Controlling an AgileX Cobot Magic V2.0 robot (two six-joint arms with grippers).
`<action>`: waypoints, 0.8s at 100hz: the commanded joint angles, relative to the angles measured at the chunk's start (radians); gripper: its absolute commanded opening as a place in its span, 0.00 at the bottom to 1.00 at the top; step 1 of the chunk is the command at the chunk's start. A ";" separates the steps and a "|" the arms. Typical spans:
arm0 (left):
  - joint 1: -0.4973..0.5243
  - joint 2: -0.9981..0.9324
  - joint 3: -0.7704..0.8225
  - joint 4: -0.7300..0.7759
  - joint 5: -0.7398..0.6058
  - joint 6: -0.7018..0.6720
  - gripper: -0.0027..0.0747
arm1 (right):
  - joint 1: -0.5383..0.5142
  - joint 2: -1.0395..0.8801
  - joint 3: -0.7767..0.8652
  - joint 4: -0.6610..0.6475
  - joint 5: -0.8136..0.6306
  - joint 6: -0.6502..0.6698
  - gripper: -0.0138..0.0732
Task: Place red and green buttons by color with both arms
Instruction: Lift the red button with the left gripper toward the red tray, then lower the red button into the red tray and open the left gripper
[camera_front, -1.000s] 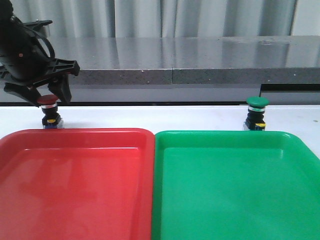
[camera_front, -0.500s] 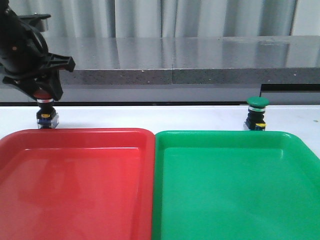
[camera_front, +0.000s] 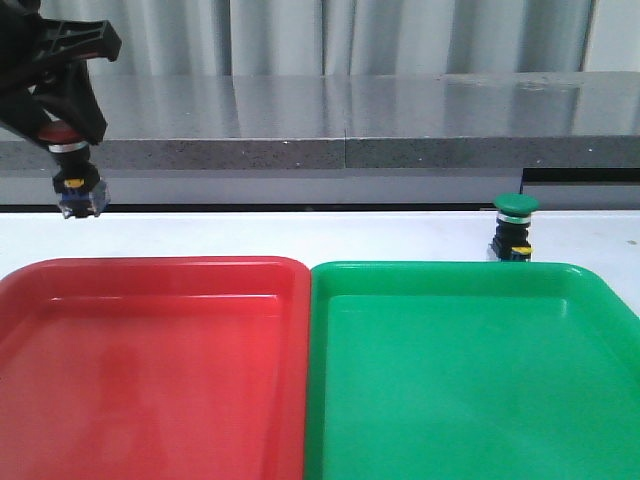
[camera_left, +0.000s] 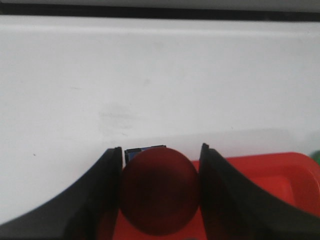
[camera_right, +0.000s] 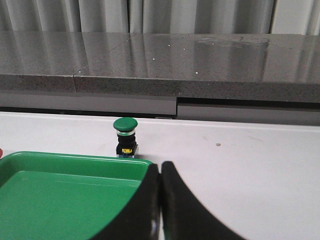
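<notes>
**Now the red button is in the air**

Up high, the left pincer (camera_front: 62, 120) is clamped on the red button (camera_front: 72, 170), its fingers (camera_left: 102, 200) pressed against either side of the dark-red cap, and the button hangs clear of the white tabletop (camera_front: 300, 235), behind the far left corner of the red tray (camera_front: 150, 370). Over to the right pincer (camera_right: 160, 205): fingers together, holding nothing, also up high by the green tray (camera_front: 470, 380). The green button (camera_front: 515, 228) stands upright on the tabletop just behind that tray's far edge.
</notes>
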 joint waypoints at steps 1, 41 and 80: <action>-0.041 -0.089 0.054 -0.035 -0.104 -0.006 0.19 | 0.003 -0.003 -0.014 0.001 -0.088 -0.002 0.08; -0.136 -0.112 0.230 -0.117 -0.227 -0.013 0.19 | 0.003 -0.003 -0.014 0.001 -0.088 -0.002 0.08; -0.142 -0.084 0.245 -0.117 -0.235 -0.013 0.19 | 0.003 -0.003 -0.014 0.001 -0.088 -0.002 0.08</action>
